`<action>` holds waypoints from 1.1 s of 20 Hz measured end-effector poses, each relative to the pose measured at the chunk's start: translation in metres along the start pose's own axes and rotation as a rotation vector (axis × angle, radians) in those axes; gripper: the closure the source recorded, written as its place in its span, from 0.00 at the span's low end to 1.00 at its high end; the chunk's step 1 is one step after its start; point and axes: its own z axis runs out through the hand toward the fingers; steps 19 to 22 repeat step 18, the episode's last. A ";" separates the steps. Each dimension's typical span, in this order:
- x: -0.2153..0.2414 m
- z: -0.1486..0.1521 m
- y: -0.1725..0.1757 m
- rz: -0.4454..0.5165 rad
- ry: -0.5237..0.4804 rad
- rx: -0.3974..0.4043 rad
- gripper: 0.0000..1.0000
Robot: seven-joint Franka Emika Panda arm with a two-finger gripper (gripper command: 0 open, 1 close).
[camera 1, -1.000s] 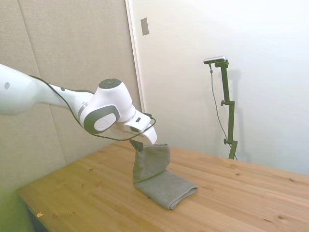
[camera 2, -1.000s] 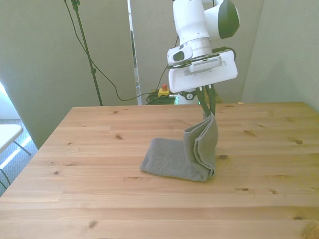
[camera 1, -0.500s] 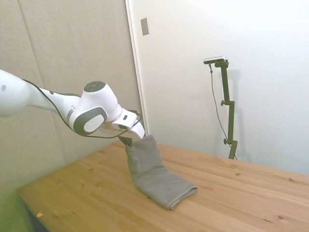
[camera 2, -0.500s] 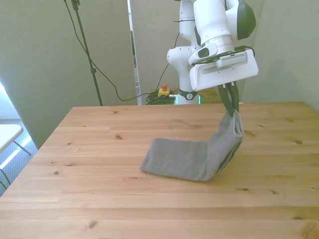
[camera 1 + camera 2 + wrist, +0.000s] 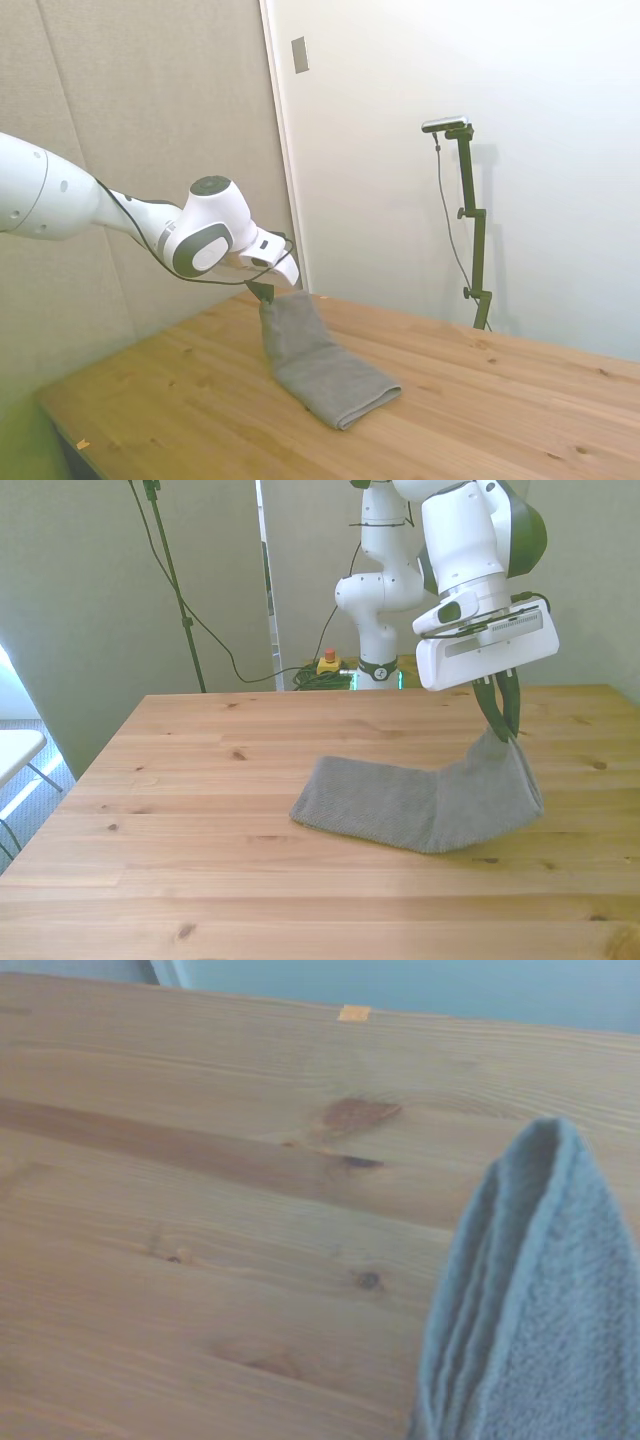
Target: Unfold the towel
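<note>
Since the earlier frames the gripper (image 5: 505,727) has carried its pinched end of the towel (image 5: 420,802) farther toward the front view's right, so the raised flap that stood nearly upright now slopes at a shallower angle and more cloth lies open on the wooden table (image 5: 200,780). Its fingers are closed on the towel's top corner, well above the tabletop, while the other end lies flat near the table's middle. Up close, the hanging cloth (image 5: 530,1300) shows several layered edges.
</note>
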 end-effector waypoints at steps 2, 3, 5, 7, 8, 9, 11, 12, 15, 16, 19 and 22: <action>0.000 -0.003 -0.004 -0.004 0.003 0.006 0.00; 0.000 -0.005 -0.005 -0.005 -0.001 0.005 0.00; -0.002 -0.008 -0.002 0.009 -0.028 -0.039 0.00; -0.002 -0.012 0.006 0.052 -0.032 -0.143 0.00; 0.000 -0.013 0.012 0.070 -0.018 -0.195 0.00; 0.000 -0.012 0.019 0.093 -0.010 -0.244 0.00; -0.004 -0.006 0.031 0.164 -0.001 -0.326 0.00; -0.008 -0.005 0.038 0.205 -0.007 -0.364 0.00; -0.029 -0.028 0.061 0.340 -0.055 -0.477 0.00; -0.037 -0.044 0.068 0.386 -0.064 -0.504 0.00; -0.052 -0.078 0.079 0.438 -0.069 -0.516 0.00; -0.052 -0.078 0.079 0.438 -0.069 -0.516 0.00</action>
